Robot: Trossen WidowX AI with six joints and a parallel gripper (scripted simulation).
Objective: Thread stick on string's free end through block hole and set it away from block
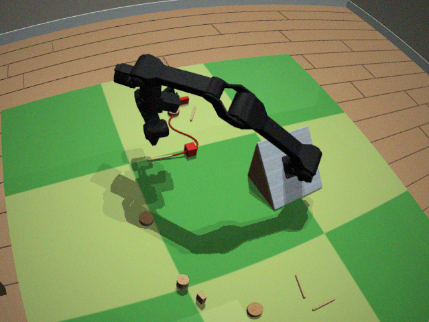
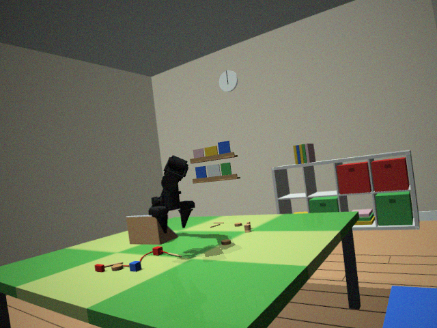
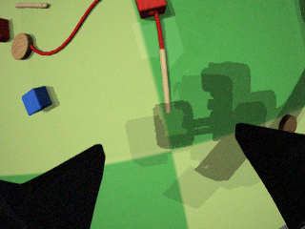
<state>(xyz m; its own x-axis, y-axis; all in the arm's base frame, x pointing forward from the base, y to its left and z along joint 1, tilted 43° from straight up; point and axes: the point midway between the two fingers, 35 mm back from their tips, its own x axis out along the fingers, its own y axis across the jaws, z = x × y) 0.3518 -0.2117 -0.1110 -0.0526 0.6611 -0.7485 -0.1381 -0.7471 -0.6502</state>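
The red block (image 1: pixel 190 149) (image 2: pixel 157 251) (image 3: pixel 151 7) stands on the table. The red string (image 1: pixel 180 132) (image 3: pixel 48 52) runs from the round wooden button (image 1: pixel 174 113) (image 2: pixel 117 267) (image 3: pixel 21 47) to one side of the block. It comes out at the other side, where the pale stick (image 1: pixel 161 158) (image 2: pixel 174 255) (image 3: pixel 165 78) lies on the table, outside the block. The hole itself is hidden. My gripper (image 2: pixel 174 228) (image 3: pixel 172 141) is wide open and empty, above the table and clear of the stick, whose tip lies ahead of the fingers in the wrist view.
A blue cube (image 2: pixel 134 266) (image 3: pixel 36 100), another red block (image 1: pixel 184 100) (image 2: pixel 100 267) and a loose stick (image 1: pixel 192 113) (image 3: pixel 31 6) lie near the button. A dark disc (image 1: pixel 146 218) and more small wooden pieces lie toward the front. A large wedge (image 1: pixel 268 159) stands by the arm's base.
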